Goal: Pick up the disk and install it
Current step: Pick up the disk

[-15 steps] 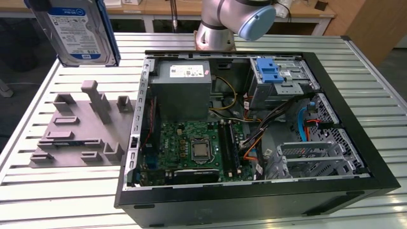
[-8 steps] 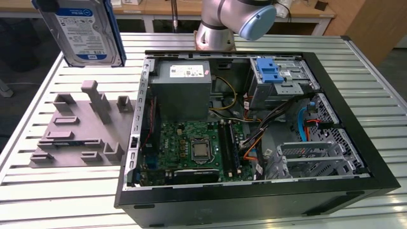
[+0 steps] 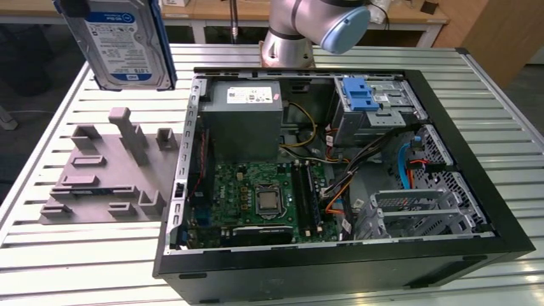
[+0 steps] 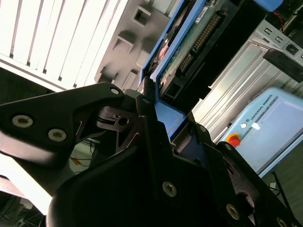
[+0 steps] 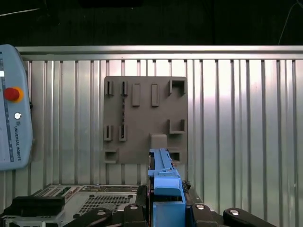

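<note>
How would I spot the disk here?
Find the open computer case on the slatted table. At the exterior view's left, above the grey holder block, the disk hangs in the air. It alone is a silver slab with a white-and-blue label and blue rails.

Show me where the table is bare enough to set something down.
At the exterior view's left, bare table lies between the grey holder block and the near edge; at its right, a narrower strip runs beside the computer case. Inside the case, boards and cables crowd.
</note>
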Robot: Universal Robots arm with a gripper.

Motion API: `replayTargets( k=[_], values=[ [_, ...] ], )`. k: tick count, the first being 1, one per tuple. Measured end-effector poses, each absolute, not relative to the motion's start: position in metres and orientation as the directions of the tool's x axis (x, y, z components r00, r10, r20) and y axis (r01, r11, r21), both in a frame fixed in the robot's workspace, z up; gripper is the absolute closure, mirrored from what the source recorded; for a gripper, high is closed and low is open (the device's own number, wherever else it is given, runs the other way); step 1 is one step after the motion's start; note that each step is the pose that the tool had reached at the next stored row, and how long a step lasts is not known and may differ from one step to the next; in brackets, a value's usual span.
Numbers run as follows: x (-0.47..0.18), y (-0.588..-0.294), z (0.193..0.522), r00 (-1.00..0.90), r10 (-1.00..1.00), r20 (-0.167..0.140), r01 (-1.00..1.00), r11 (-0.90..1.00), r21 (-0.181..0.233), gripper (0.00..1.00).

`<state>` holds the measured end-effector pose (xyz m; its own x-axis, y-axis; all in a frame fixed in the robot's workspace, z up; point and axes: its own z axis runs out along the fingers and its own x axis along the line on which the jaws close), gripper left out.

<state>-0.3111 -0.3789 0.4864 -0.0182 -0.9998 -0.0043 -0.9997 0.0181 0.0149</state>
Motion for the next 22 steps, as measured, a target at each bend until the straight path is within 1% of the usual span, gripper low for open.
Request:
replayTargets(
  k=[11,22],
  values=[
    [-0.299,-0.383,0.486,-0.018,-1.0,-0.004,-1.0,0.018,0.015,0.64],
    [-0.294,-0.401,0.486,-0.019,-1.0,-0.004,-1.0,0.019,0.015,0.64]
  ],
)
